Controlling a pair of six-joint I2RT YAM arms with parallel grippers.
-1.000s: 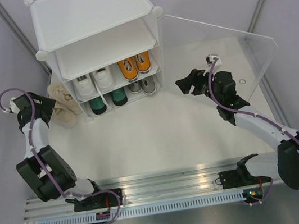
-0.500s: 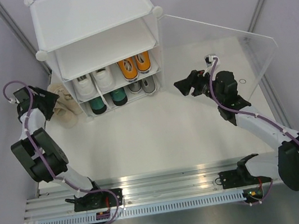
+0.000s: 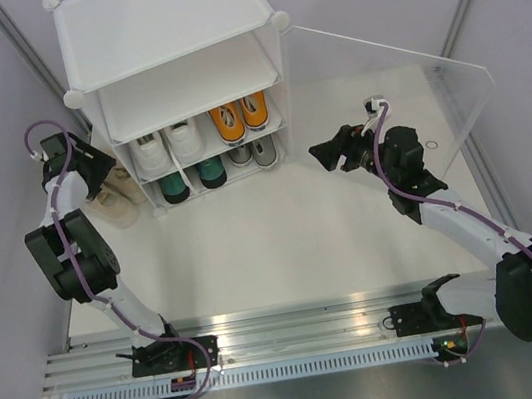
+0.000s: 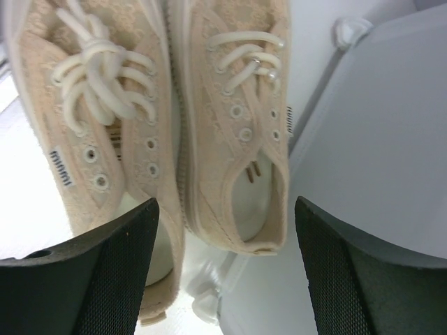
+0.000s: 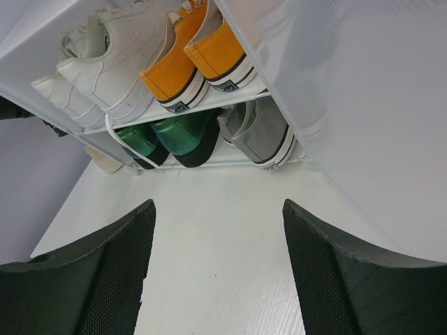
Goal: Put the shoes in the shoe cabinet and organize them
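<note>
- A white table (image 3: 282,237) sits between pale grey walls, and the shoe cabinet (image 3: 157,24) stands at its far left with its clear door (image 3: 400,87) swung open to the right.
- The white pair (image 3: 165,147) and the orange pair (image 3: 240,116) sit on the middle tier. The dark green pair (image 3: 192,179) and the grey pair (image 3: 251,151) sit on the bottom tier. All have heels at the open front and toes at the back.
- The beige pair (image 4: 230,139) lies on the table just beside the cabinet's left wall. The two shoes are side by side with long axes parallel, heels toward the left wrist camera and toes away.
- The left gripper (image 4: 225,206) hangs over the beige heels with its jaws apart. The heels lie between them, and it seems no pad touches, though the close view leaves this unsure.
- The right gripper (image 3: 335,153) hovers above the table in front of the cabinet, facing the shelves, jaws wide and holding nothing.
</note>
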